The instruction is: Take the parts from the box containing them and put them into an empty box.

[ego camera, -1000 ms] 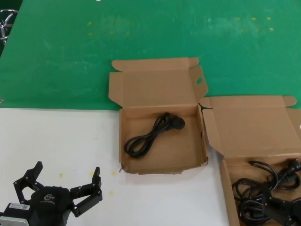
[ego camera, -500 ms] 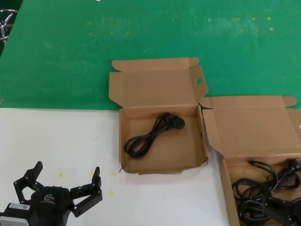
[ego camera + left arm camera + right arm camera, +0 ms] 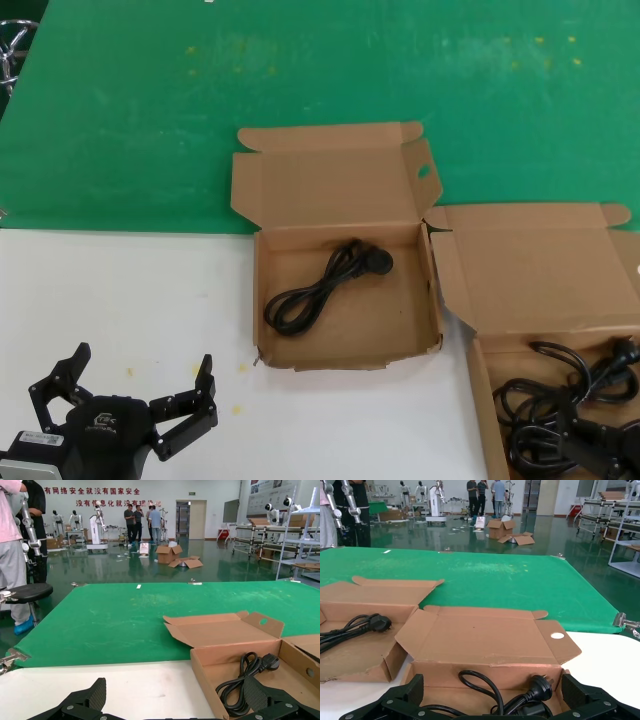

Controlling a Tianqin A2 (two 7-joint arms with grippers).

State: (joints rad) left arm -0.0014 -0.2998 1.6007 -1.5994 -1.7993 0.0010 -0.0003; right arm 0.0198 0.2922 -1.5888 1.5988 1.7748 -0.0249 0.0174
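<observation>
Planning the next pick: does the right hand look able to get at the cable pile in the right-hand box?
Likely yes: the right hand hangs open just above the cable pile, the box lid is folded back, and nothing lies between.

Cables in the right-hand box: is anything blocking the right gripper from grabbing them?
No, nothing visible is. The right gripper hangs open right over the cables, and the box lid is folded back out of the way. The left gripper sits open over the white table, far off to the side.
</observation>
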